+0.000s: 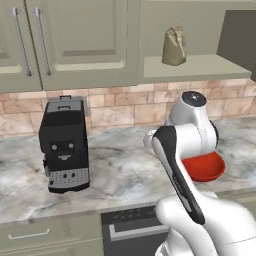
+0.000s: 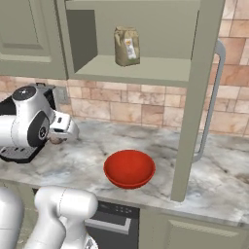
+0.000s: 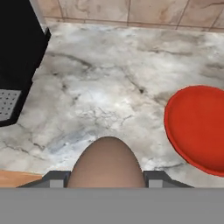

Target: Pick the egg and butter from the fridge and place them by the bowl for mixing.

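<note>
The brownish-pink egg (image 3: 107, 162) sits between the two dark tips of my gripper (image 3: 107, 179), which is shut on it above the marble counter (image 3: 109, 96). The red bowl (image 3: 199, 127) lies on the counter to the right of the egg and a little ahead. In the right base view my gripper (image 2: 58, 137) hangs left of the bowl (image 2: 129, 168), with the egg (image 2: 56, 141) peeking out beneath the hand. From the left base view my arm covers part of the bowl (image 1: 205, 167). The butter and the fridge are out of view.
A black coffee machine (image 1: 64, 145) stands on the counter to the left, close to the hand (image 3: 17, 57). A brown paper bag (image 2: 127, 46) rests on the open shelf above. An open cabinet door (image 2: 194, 97) juts out right of the bowl.
</note>
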Controlling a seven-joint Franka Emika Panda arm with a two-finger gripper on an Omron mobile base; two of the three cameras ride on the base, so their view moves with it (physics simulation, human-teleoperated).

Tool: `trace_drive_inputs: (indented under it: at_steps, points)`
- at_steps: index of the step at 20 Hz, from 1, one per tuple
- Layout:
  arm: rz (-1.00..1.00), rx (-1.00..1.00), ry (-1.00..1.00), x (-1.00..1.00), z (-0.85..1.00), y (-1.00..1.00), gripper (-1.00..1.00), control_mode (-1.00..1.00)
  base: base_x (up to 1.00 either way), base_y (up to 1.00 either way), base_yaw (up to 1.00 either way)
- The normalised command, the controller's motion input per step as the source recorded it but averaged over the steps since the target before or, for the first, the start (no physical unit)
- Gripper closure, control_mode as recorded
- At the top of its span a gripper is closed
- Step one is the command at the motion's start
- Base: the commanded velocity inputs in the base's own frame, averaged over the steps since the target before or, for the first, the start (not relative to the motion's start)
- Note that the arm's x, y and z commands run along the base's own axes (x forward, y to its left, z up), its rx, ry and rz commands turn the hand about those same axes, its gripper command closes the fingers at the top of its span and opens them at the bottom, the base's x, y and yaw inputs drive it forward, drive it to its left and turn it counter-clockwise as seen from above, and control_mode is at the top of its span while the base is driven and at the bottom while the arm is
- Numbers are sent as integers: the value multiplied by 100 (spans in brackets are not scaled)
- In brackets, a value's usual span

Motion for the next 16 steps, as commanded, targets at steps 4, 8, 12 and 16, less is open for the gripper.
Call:
trace_drive_inputs:
  at_steps: [4, 8, 12, 16]
  points:
    - [-21, -4, 16, 60, -39, -1, 100, -100, 0, 0, 0]
    - [-19, -9, 4, 60, -50, 4, 100, -100, 0, 0, 0]
    - [-5, 4, 6, 51, -44, -10, 100, -100, 0, 0, 0]
    - [-2, 7, 0, 28, -50, -11, 100, -100, 0, 0, 0]
